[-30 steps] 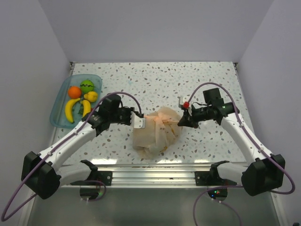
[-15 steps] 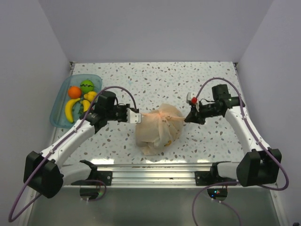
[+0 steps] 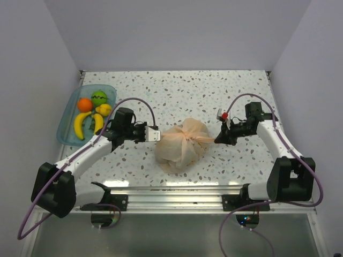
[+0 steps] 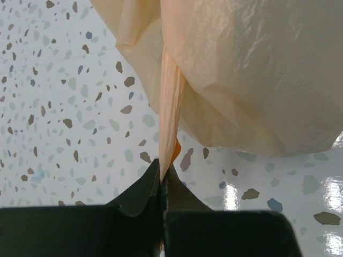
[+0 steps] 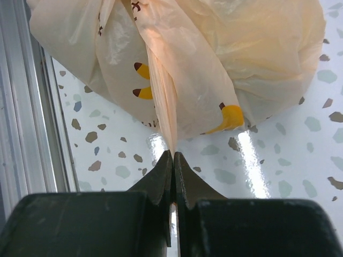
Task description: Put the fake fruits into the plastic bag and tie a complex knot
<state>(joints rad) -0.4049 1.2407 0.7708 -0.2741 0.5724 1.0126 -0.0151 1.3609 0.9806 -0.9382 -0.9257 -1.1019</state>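
The peach plastic bag (image 3: 184,150) lies bulging at the table's middle, its handles crossed into a knot (image 3: 186,134) on top. My left gripper (image 3: 158,135) is shut on the left handle tail (image 4: 170,107), which runs taut to the bag (image 4: 252,69). On the other side, my right gripper (image 3: 216,140) is shut on the right tail (image 5: 163,96), also taut. Yellow banana shapes (image 5: 230,116) show through the film. More fake fruits stay outside the bag: an orange (image 3: 84,104), a green ball (image 3: 98,97), bananas (image 3: 80,125) and a small yellow piece (image 3: 104,109).
A clear blue tray (image 3: 63,140) at the left holds the loose fruits, just behind my left arm. The aluminium rail (image 3: 177,195) runs along the near table edge, close to the bag. White walls close in the left, back and right sides.
Both grippers have drawn apart, the right one farther to the right and the left one slightly left. The handle tails have pulled taut and the bag has bunched rounder.
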